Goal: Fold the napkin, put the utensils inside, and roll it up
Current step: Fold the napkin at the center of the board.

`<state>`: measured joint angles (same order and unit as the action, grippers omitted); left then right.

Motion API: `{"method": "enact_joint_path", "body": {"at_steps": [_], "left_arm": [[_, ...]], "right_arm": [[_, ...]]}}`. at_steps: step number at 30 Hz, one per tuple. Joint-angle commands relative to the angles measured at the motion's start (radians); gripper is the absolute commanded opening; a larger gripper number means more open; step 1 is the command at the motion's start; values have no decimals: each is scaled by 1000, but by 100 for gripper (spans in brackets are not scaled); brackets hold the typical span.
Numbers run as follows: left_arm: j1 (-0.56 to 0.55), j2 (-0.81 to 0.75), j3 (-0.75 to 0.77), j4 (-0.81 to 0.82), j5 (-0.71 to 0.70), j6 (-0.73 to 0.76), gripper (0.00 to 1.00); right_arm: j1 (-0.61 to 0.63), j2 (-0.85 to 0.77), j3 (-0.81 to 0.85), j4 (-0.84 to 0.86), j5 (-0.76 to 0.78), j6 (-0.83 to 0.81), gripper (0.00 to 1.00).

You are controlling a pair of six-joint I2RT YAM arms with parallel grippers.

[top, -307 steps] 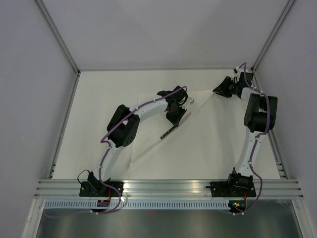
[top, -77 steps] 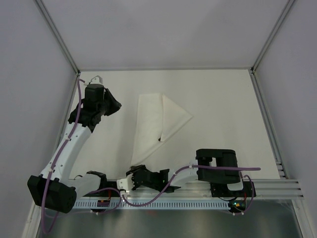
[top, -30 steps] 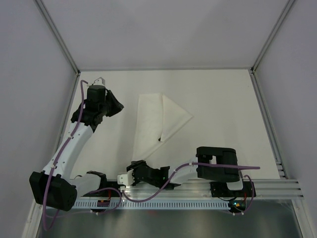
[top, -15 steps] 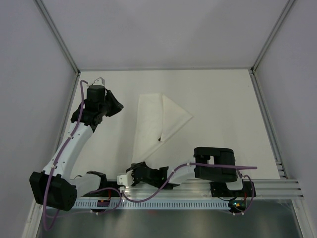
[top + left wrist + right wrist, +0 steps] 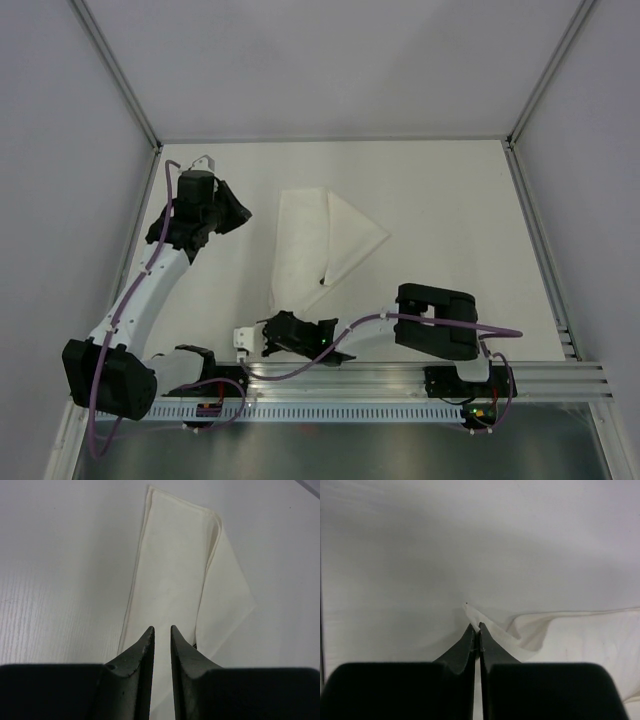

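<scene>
Overhead, the napkin (image 5: 300, 245) lies on the table (image 5: 450, 250) as a long, soft white strip. Its long axis runs near to far, and a triangular flap points right. A dark utensil tip (image 5: 322, 281) peeks out at the flap's near corner. From the left wrist, the left tool (image 5: 161, 628) is narrowly parted and holds nothing, with the hemmed strip stretching away ahead. From the right wrist, the right tool (image 5: 476, 626) pinches the napkin's puckered corner.

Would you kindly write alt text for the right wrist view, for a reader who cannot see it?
The right gripper, its two dark fingers closed together, pinches a raised corner of the white napkin. The rest of the napkin lies rumpled to the right on the pale table.
</scene>
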<state>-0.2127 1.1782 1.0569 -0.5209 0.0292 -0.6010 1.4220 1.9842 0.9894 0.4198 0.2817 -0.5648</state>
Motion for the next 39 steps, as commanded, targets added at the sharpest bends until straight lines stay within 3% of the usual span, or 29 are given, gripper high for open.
{"method": "enact_joint_path", "body": {"at_steps": [1, 14, 23, 39], "left_arm": [[9, 15, 6, 25, 32, 32, 24], [32, 80, 37, 30, 66, 38, 24], [32, 158, 89, 39, 112, 38, 23], [-2, 231, 55, 134, 212, 46, 23]], "right_arm": [[-78, -74, 83, -82, -48, 109, 3], [-357, -229, 127, -275, -134, 273, 0], [-566, -350, 71, -328, -161, 284, 1], [-790, -312, 48, -352, -197, 316, 1]]}}
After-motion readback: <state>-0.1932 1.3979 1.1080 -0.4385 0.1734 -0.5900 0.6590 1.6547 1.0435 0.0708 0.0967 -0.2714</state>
